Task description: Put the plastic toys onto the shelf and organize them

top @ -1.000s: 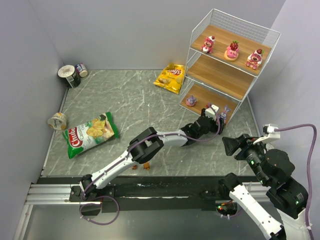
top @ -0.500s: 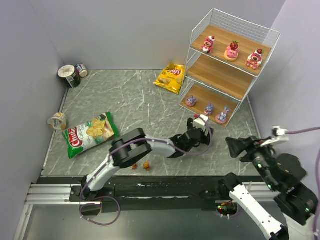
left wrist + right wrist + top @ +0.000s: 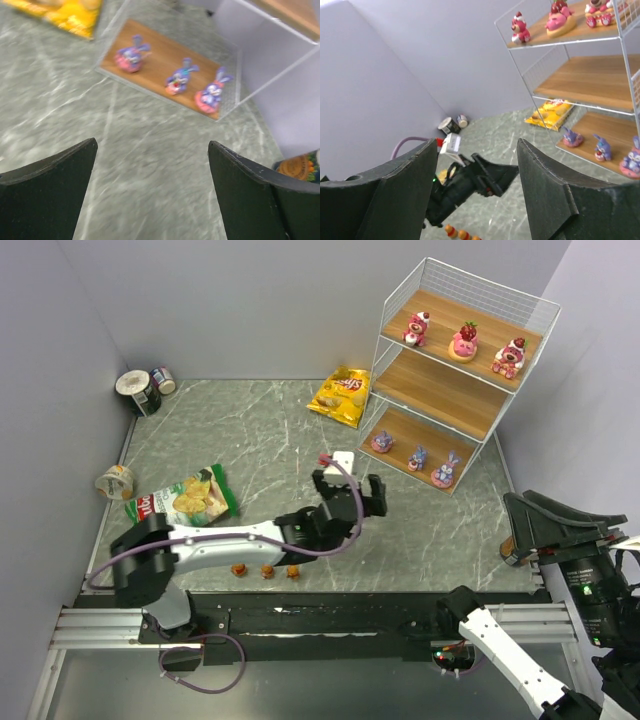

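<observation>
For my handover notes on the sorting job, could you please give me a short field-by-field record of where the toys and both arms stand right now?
shelf: tall white wire-frame shelf with three wooden boards, far right of the grey marbled table
top board: three pink-and-red strawberry-like plastic figurines
middle board: no toys
bottom board: three purple-pink plastic figurines
off the shelf: three small orange plastic figurines, in a row on the table
left fingers: open, holding nothing
right fingers: open, holding nothing
</observation>
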